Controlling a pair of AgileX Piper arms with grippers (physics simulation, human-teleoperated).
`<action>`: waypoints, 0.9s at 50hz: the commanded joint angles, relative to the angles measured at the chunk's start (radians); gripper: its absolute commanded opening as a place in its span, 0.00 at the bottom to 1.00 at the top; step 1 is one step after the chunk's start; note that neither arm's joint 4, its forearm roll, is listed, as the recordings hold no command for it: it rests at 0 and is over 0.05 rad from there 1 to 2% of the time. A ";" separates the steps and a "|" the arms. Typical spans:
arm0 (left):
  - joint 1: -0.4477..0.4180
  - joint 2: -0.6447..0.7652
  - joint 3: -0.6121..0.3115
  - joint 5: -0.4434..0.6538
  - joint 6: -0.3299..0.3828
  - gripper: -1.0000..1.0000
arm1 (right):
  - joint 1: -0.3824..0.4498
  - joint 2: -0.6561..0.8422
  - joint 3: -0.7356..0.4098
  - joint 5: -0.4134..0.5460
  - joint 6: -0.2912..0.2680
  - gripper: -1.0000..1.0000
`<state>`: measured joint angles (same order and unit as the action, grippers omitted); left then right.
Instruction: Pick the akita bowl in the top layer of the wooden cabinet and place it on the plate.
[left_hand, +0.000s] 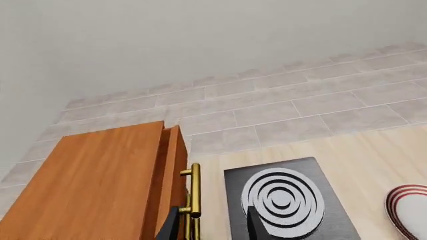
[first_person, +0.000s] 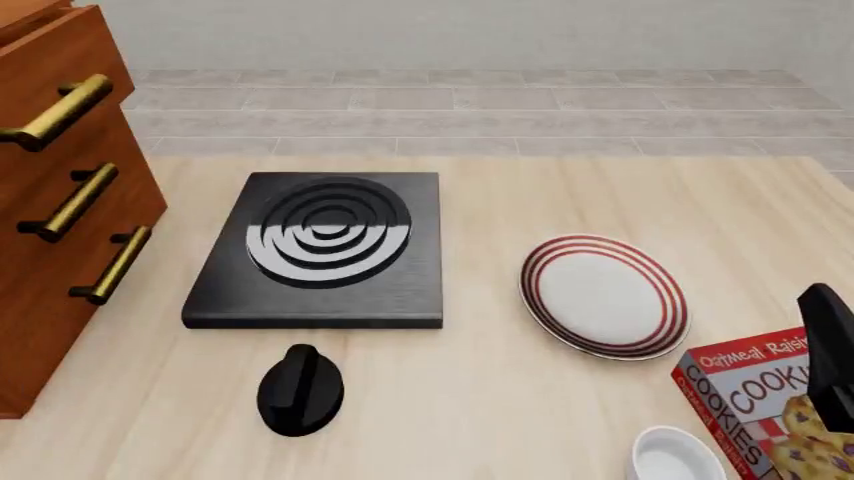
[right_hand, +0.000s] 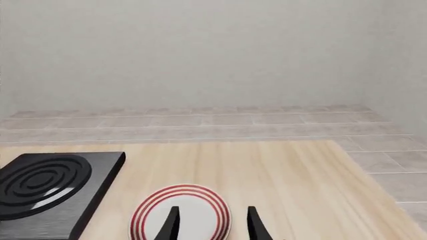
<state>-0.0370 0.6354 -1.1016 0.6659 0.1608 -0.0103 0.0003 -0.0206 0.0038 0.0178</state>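
While the cabinet (first_person: 54, 210) stands at the left edge of the tabletop (first_person: 534, 400) with its three brass handles facing the middle, the speckled bowl cannot be seen in any view, so its place cannot be told. The top drawer (first_person: 60, 60) juts out a little beyond the two below it in the front view, and the left wrist view shows a narrow gap between that drawer front and the cabinet body.

The left gripper (left_hand: 212, 225) shows only in its own wrist view. Its two dark fingertips stand well apart, one just beside the top handle (left_hand: 194, 192) and the other over the near edge of the black hot plate (first_person: 320, 250); they hold nothing.

The right gripper (right_hand: 212, 222) also has its fingers spread with nothing between them, and it points toward the plate (first_person: 603, 295). In the front view a dark part of the right arm (first_person: 830, 345) shows at the right edge of the tabletop.

The plate lies flat on the tabletop right of centre, apart from the hot plate. A black knob (first_person: 302, 388) sits just in front of the hot plate. Near the front right corner stand a cookie box (first_person: 761, 410) and a plain white bowl (first_person: 674, 455), close together.
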 joint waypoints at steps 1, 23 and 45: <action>0.024 0.074 -0.048 0.056 0.027 1.00 | 0.005 0.000 -0.001 0.004 0.000 1.00; 0.062 0.166 -0.169 0.174 0.033 1.00 | 0.001 0.001 0.002 0.013 0.003 1.00; 0.117 0.199 -0.186 0.273 0.046 1.00 | 0.001 0.000 0.001 0.014 0.010 1.00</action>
<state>0.0564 0.8195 -1.2710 0.8950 0.1958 -0.0106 0.0009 -0.0190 0.0175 0.0241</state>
